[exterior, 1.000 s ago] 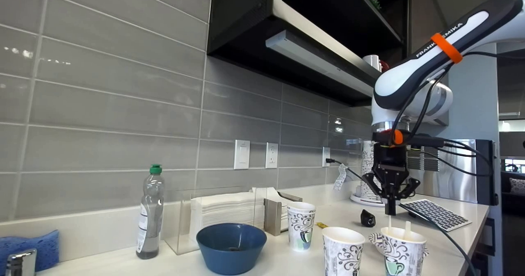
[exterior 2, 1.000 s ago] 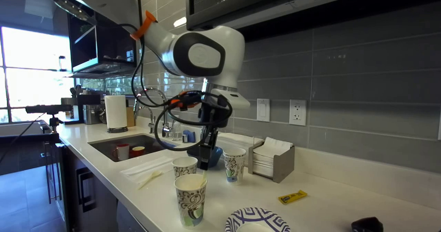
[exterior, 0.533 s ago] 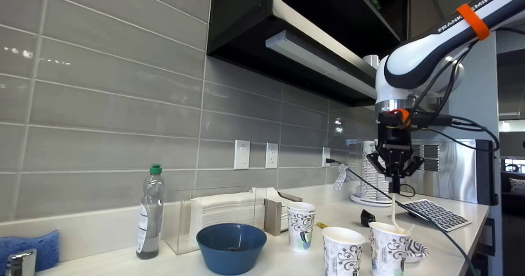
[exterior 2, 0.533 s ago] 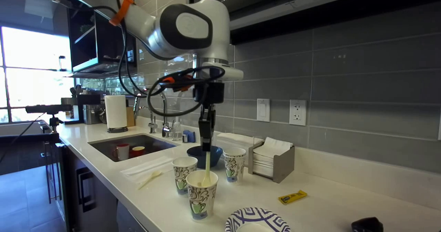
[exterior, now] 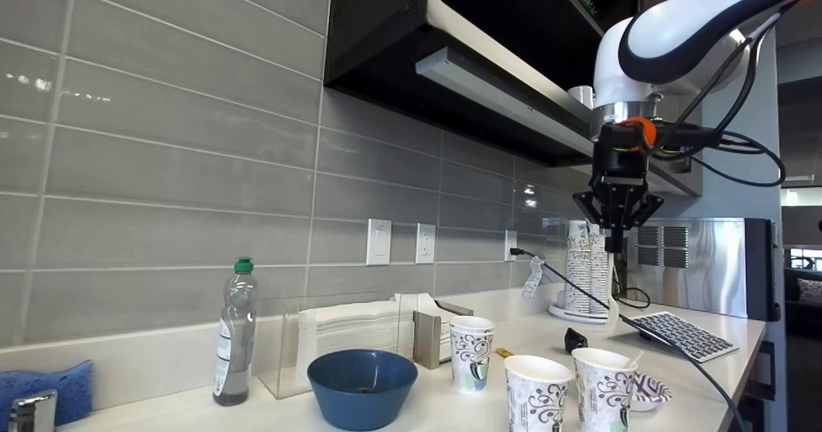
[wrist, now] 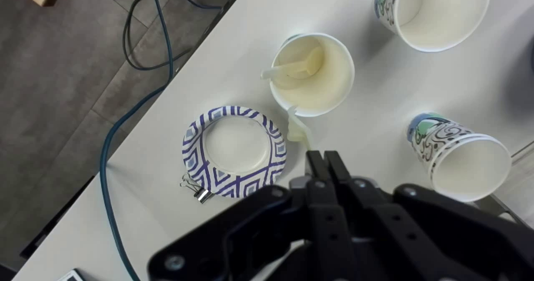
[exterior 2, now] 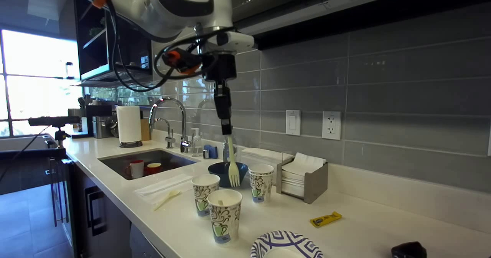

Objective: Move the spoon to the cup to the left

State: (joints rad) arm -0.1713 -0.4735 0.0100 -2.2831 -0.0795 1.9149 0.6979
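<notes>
The fork (exterior 2: 232, 166) hung in the air beneath the gripper (exterior: 614, 244), its long axis nearly vertical in both exterior views, handle up and tines down; in the wrist view the tines pointed away from the gripper, toward the rim of the near cup (exterior 2: 225, 221). The jaws were drawn narrow and clasped the handle. In both exterior views the tines were apart from the near cup. Three utensils were counted: the fork; a leaning spoon (wrist: 297, 67) inside the near cup, scoop low, handle tip out over the rim; and, at the left in an exterior view, a flat spoon (exterior 2: 168, 197), scoop toward the far right and handle toward the near left, at the edge of a napkin (exterior 2: 165, 186), whether on it or just beside it could not be told. Single cups numbered two: the near cup and, to its left in both exterior views, the left cup (exterior 2: 203, 192); two rims showed in the nested cups (exterior 2: 261, 184). One dish (wrist: 278, 149), one clip (wrist: 203, 194) at its rim, one blue bowl (exterior: 363, 400) and one packet (exterior 2: 326, 219) were also shown.
</notes>
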